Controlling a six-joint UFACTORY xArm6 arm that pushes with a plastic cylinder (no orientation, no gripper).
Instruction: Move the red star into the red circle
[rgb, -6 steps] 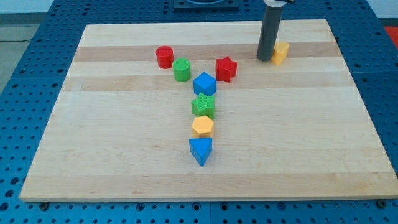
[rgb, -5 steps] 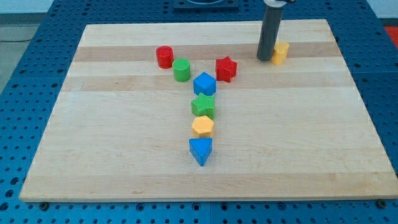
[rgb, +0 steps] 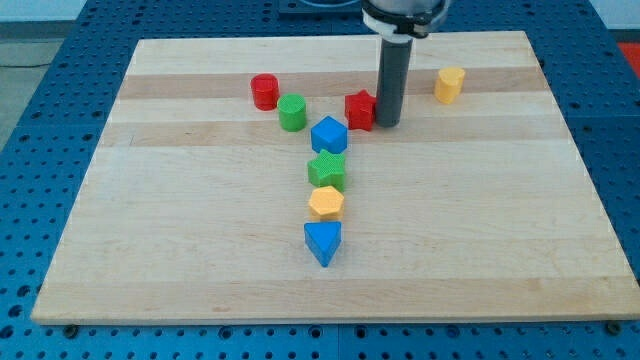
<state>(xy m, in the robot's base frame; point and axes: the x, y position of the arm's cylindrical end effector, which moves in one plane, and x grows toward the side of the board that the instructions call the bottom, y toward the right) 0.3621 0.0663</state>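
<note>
Wooden board (rgb: 200, 250) — red star (rgb: 360, 109) touching my tip (rgb: 387, 124)

The green cylinder (rgb: 292, 113) stands between the red star (rgb: 361, 109) and red circle (rgb: 265, 92), narrowing the way; the strip along the board's (rgb: 500, 250) top edge lies open; the blue cube (rgb: 328, 135) crowds below.

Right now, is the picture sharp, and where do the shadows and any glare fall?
Camera view: sharp throughout, block edges crisp; lighting soft and even, no strong glare on the wooden board; only short, faint shadows hug the blocks, such as the blue triangle; my tip sits against the view's right side of the red star, partly hiding it; the arm above the rod is cropped by the view's top.
</note>
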